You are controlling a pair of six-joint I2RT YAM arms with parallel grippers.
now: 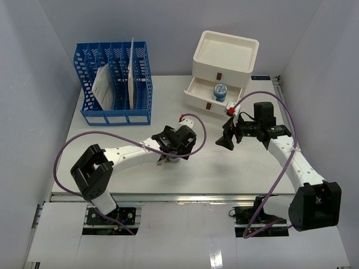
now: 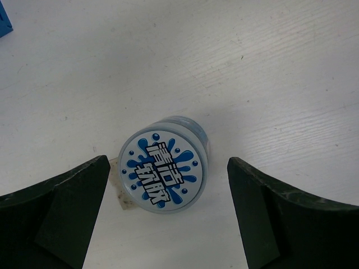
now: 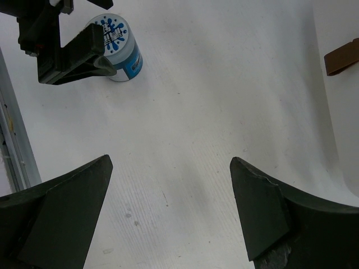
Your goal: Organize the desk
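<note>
Here, the left claw [image 2: 168,161] hangs released, straddling a blue-lidded jar [image 2: 162,179] on the table [image 2: 269,84]; the right claw [image 3: 171,162] gapes empty.

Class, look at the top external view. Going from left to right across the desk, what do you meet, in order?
From the left: blue file rack → left tool → white drawer box → right arm's base.
</note>
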